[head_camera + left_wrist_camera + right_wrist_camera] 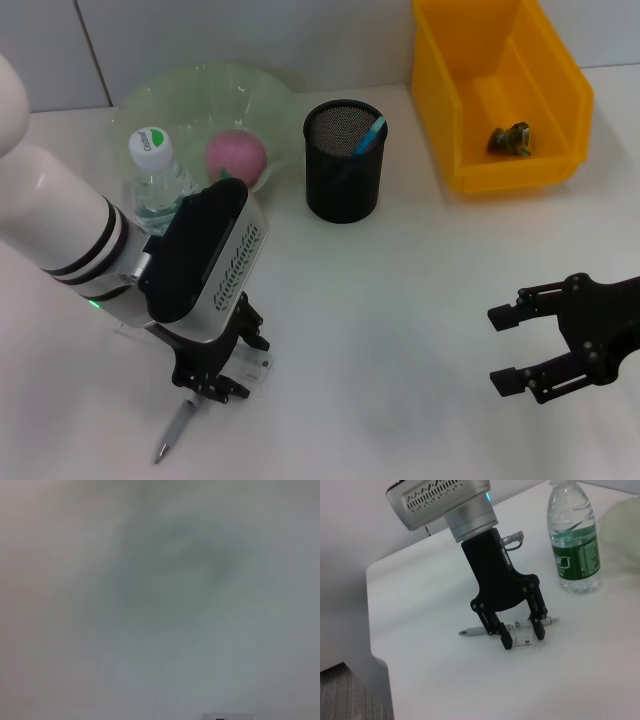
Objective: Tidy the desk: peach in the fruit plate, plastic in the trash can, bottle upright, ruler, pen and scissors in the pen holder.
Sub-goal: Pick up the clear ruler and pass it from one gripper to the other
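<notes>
The pen [172,430] lies flat on the white desk [380,330] at its near left edge, long axis running diagonally from the tip nearest the robot up under the left gripper [222,380]. That gripper stands directly over the pen's upper end, its fingers [538,627] spread and straddling the small clear labelled item beside the pen, not yet clamped. The right gripper [515,348] hangs open well apart to the right. The pen holder [344,160] stands farther back, between the fruit plate [200,95] and yellow bin [500,90], with open desk between.
</notes>
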{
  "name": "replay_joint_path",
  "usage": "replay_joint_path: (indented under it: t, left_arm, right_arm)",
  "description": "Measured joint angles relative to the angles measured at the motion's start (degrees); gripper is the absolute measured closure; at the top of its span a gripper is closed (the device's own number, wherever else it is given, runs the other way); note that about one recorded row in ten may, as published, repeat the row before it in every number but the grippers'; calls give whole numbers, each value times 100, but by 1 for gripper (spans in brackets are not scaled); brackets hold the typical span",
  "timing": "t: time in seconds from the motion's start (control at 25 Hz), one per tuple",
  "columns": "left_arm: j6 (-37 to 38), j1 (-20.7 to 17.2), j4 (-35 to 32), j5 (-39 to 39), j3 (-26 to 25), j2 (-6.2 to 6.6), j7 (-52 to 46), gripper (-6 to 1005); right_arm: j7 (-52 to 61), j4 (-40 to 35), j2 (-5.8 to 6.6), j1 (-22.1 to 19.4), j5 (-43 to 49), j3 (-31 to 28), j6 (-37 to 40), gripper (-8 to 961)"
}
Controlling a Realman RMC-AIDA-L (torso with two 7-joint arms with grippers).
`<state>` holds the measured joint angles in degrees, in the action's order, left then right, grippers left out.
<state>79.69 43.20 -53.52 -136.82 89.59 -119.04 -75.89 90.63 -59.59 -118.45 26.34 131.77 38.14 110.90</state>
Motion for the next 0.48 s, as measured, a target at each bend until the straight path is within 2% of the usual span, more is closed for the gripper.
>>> replay_joint_path:
  t: [0.48]
  left_arm:
    - [30,60,-53,19,34,-7,10,571]
  right_arm:
    - [5,-2,1,3,-2,0,17,121]
